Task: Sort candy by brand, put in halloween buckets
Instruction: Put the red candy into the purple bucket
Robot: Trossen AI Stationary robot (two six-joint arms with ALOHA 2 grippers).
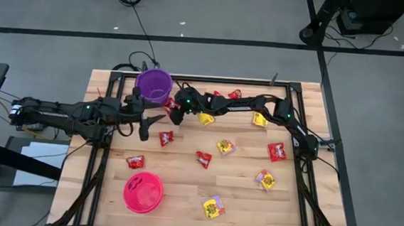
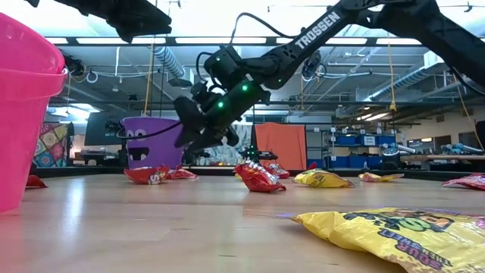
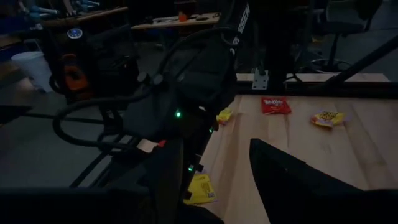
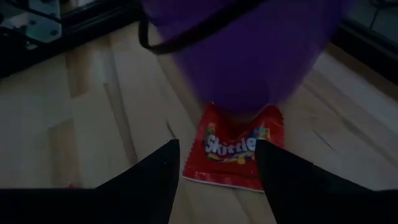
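From above we see the purple bucket (image 1: 153,85) at the table's far edge, the pink bucket (image 1: 143,191) near the front, and red and yellow candy scattered between. The right gripper (image 1: 174,112) hangs beside the purple bucket. Its wrist view alone shows spread jaws over a red Skittles packet (image 4: 231,149) touching the bucket. The left gripper (image 1: 151,126), jaws spread, waits nearby.

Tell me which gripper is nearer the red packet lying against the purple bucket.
Right. The right gripper hangs open just over the red packet by the purple bucket; the left gripper is off to one side.
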